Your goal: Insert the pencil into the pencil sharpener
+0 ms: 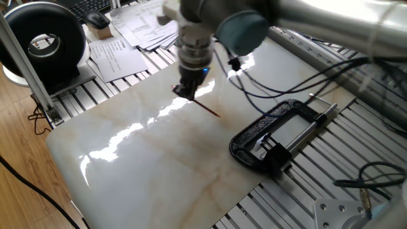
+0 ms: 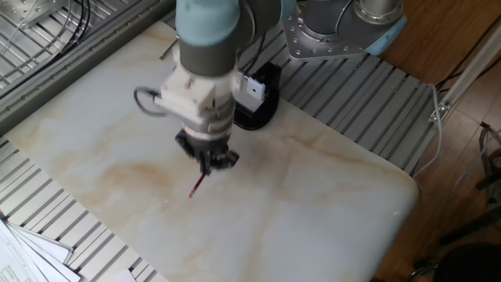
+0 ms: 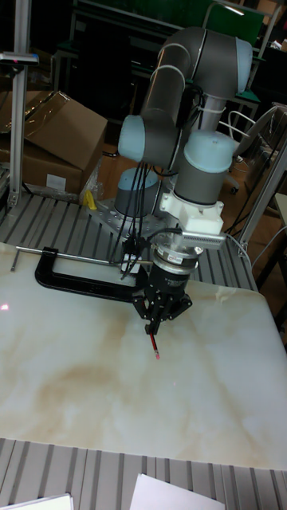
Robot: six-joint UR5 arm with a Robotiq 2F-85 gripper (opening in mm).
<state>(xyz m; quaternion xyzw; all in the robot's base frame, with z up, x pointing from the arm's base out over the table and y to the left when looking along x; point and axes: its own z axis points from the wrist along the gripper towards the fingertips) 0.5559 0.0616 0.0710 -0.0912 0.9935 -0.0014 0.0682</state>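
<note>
Above the middle of the pale marble slab (image 2: 329, 211) the gripper (image 1: 188, 91) hangs from the arm with its jaws pinching the middle of the red pencil (image 1: 206, 108). That pencil lies roughly level in the fingers, an end sticking out on each side; in the tall fixed view its eraser end shows, well above the stone. Motion blur smears the arm in both fixed views.

Well apart from the pencil, near the slab's edge, lies the big black clamp (image 1: 267, 132) with its silver bar (image 1: 310, 128) stretched over the ribbed metal table (image 2: 376, 102). A small black block, the pencil sharpener (image 1: 277, 156), sits inside the clamp at its near end. Cables (image 1: 286, 83) loop down from the arm over the clamp. Papers (image 1: 117, 48) lie on the table beyond the slab.
</note>
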